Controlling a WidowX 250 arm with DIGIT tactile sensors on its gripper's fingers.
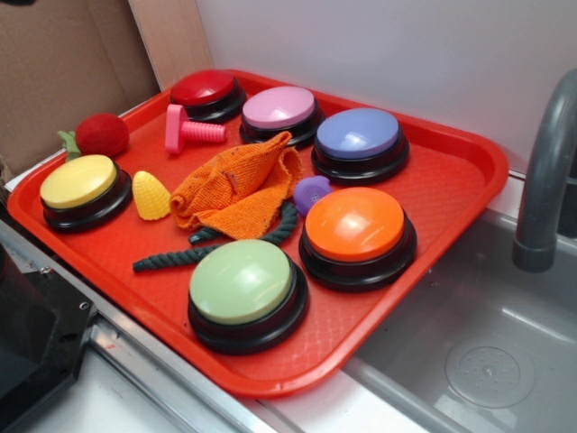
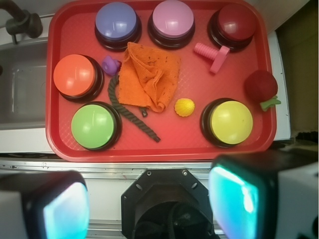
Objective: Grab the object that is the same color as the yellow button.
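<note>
The small yellow toy corn cob (image 1: 151,195) lies on the red tray (image 1: 451,189) just right of the yellow button (image 1: 79,182), left of the orange cloth (image 1: 236,187). In the wrist view the corn (image 2: 184,107) sits left of the yellow button (image 2: 230,122). My gripper (image 2: 149,199) is high above the tray's near edge, over the metal rail and black robot base. Its two fingers (image 2: 60,204) stand wide apart with nothing between them. The gripper does not show in the exterior view.
On the tray are green (image 1: 242,281), orange (image 1: 355,225), blue (image 1: 359,135), pink (image 1: 279,108) and dark red (image 1: 203,88) buttons, a pink bolt (image 1: 189,131), a red fuzzy fruit (image 1: 101,135), a purple toy (image 1: 311,192), a dark rope (image 1: 194,253). A sink and faucet (image 1: 545,171) lie right.
</note>
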